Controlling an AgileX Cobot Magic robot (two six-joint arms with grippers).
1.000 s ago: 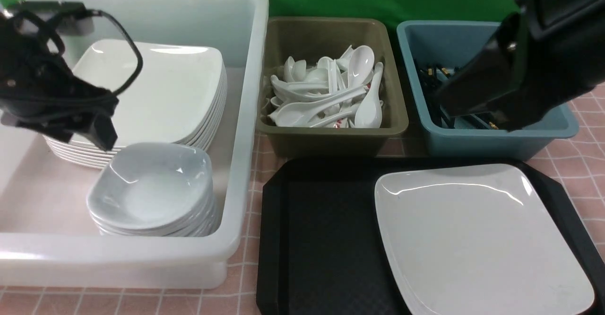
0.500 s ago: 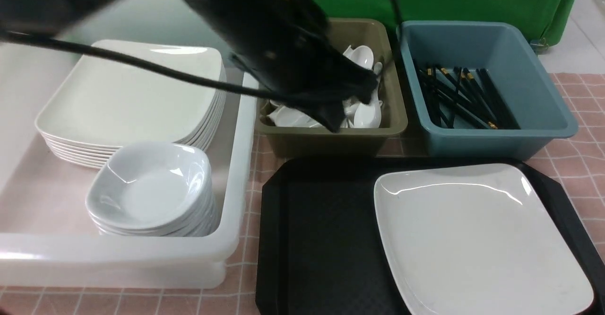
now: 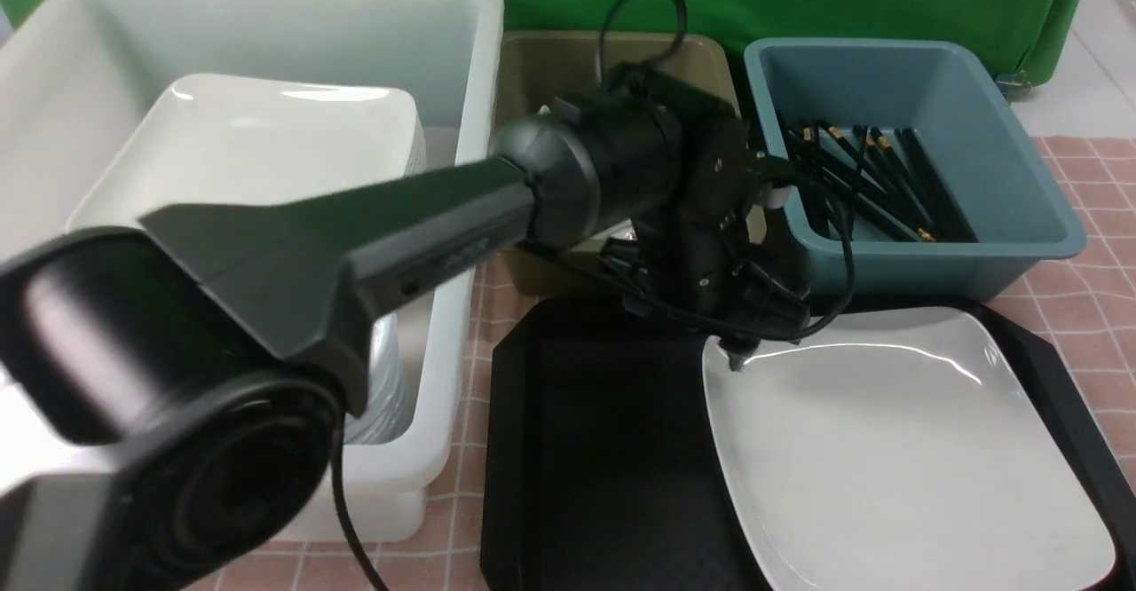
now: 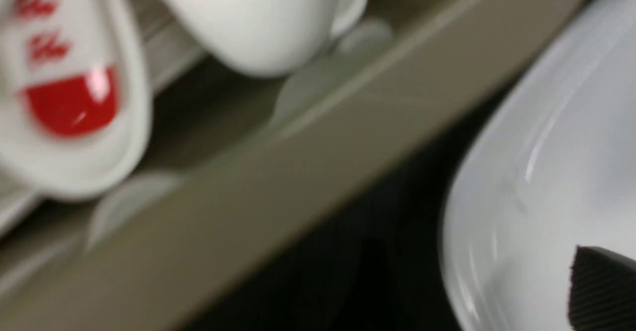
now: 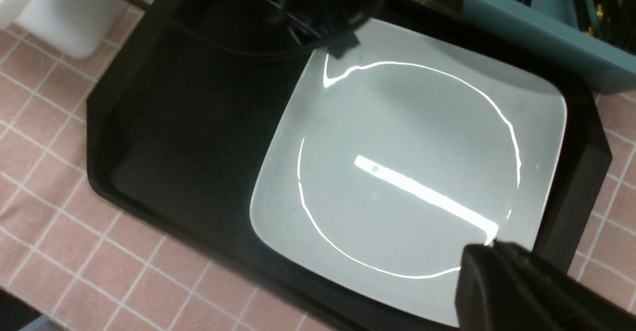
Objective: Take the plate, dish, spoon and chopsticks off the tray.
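The white plate [image 3: 896,458] [image 5: 407,172] lies alone on the right side of the black tray [image 3: 603,449]. My left arm reaches across the front view. Its gripper [image 3: 737,356] [image 5: 343,47] is low at the plate's far-left corner and open. In the left wrist view one ribbed finger [image 4: 601,286] hangs over the plate [image 4: 546,147]; the other is out of view. My right gripper [image 5: 492,254] is shut on nothing above the plate's near-right corner. Spoons [image 4: 74,97] lie in the olive bin and chopsticks [image 3: 870,183] in the blue bin. The dish is hidden behind my left arm.
The olive bin [image 3: 541,67] and the blue bin [image 3: 941,254] stand just behind the tray. A large white tub [image 3: 266,23] on the left holds a stack of plates [image 3: 266,147]. The pink checked cloth [image 5: 49,97] covers the table around them.
My left arm has swung from the white tub, over the olive bin, down to the plate's far-left corner. The right arm left the blue bin and the front view.
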